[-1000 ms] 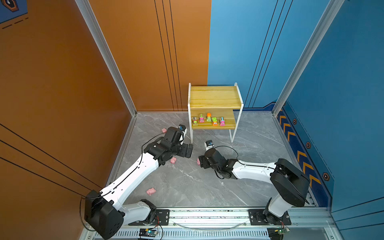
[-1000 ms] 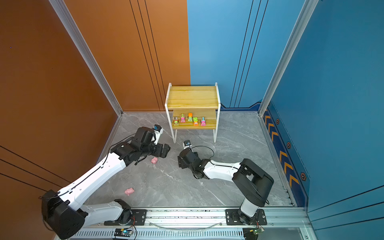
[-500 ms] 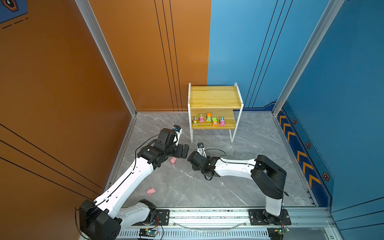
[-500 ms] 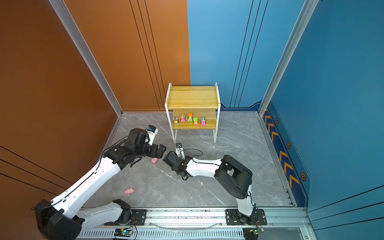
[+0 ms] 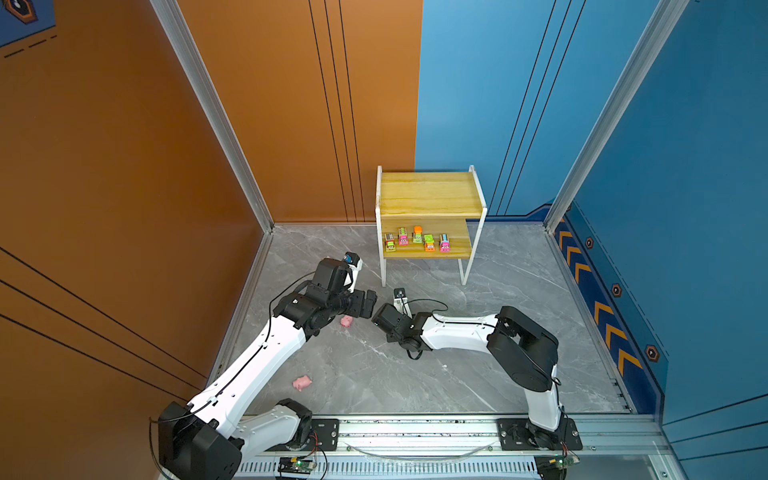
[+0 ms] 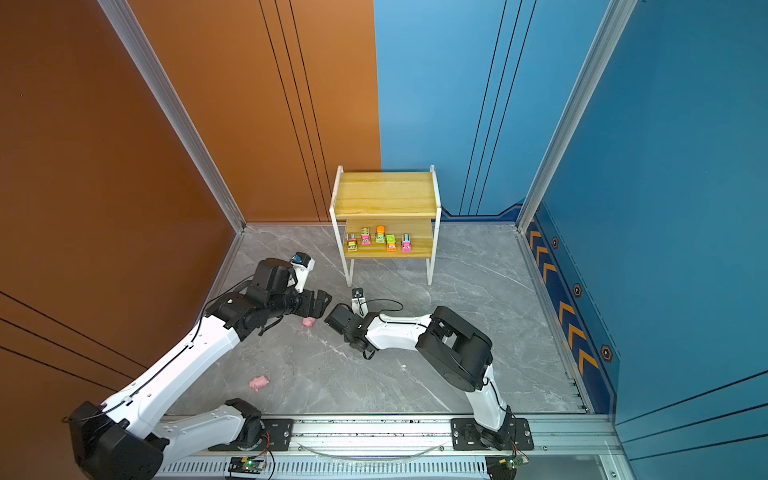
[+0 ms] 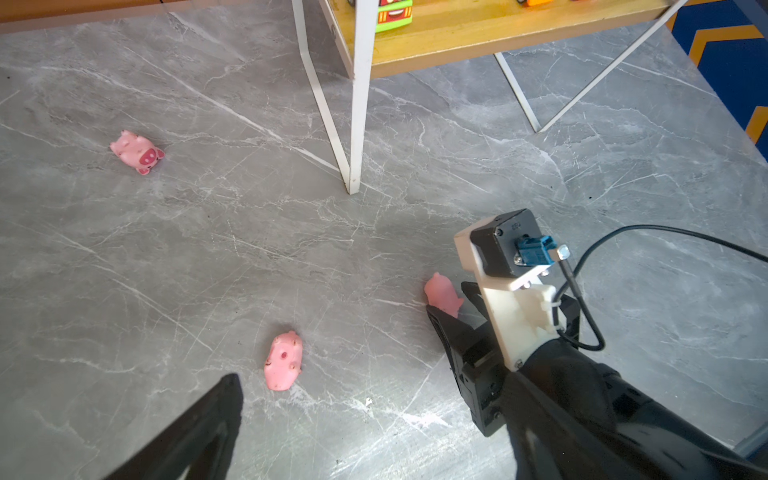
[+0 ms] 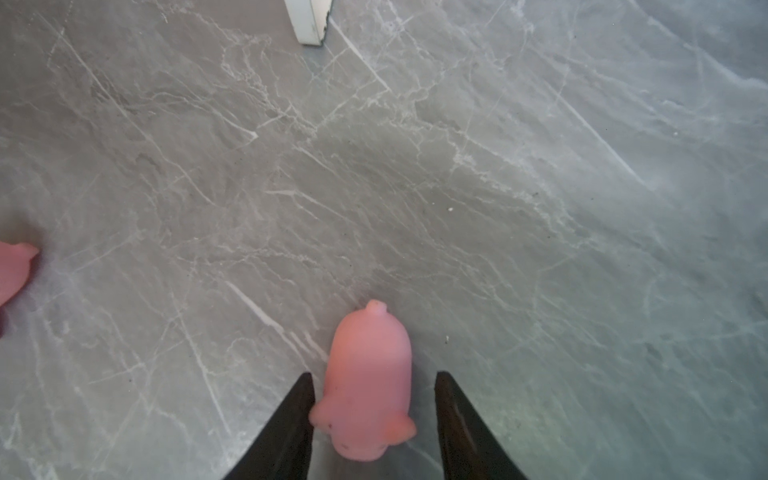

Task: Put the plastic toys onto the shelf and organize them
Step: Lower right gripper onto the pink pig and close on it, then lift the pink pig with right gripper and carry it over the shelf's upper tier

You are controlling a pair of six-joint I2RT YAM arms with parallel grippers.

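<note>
I see a pig (image 8: 365,390) lying on the grey surface (image 8: 498,187) between the right end effector's (image 8: 374,419) fingers (image 8: 291,424), one touching, a gap at the other: not yet gripped. Five trucks (image 5: 417,241) sit on the shelf's (image 5: 428,199) lower board, at twelve o'clock. Left end effector (image 5: 368,304) spread wide, holding nothing, over another pig (image 5: 346,321).

The pigs (image 7: 283,360) were pink, the desk (image 5: 498,374) grey with white veins, the shelf (image 5: 428,199) pale yellow on white legs.
</note>
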